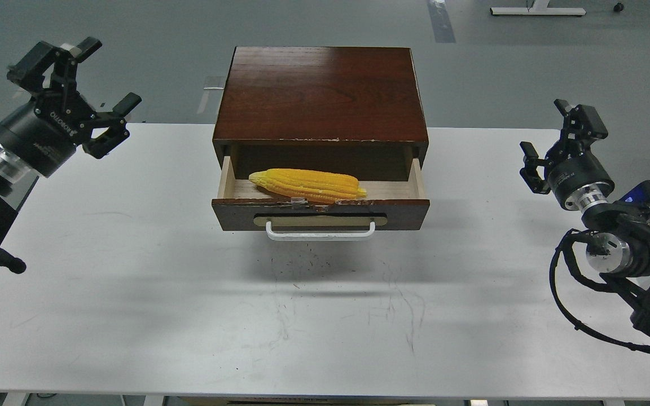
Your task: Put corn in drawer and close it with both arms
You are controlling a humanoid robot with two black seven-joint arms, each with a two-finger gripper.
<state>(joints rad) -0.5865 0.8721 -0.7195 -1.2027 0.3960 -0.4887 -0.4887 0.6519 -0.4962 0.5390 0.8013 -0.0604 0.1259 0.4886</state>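
grey floor stretches behind a white desk [133, 316] marked with faint dark scuffs near its middle. on the desk sits a dark reddish-brown wooden cabinet [319, 93], and its drawer [320, 213] is pulled partway out, showing pale wood inside, a chipped top edge and a white bar handle [320, 232] on a tan oval plate. the corn [307, 185] lies on its side inside the drawer, pointed end to the left. the left claw [77, 76] hovers beyond the desk's far left corner, fingers spread wide and empty; white lettering on its black body reads "robotiq". the right claw [556, 144] hangs over the desk's right edge, well apart from the cabinet, fingers also spread and empty; the small print on its body is too fine to read.
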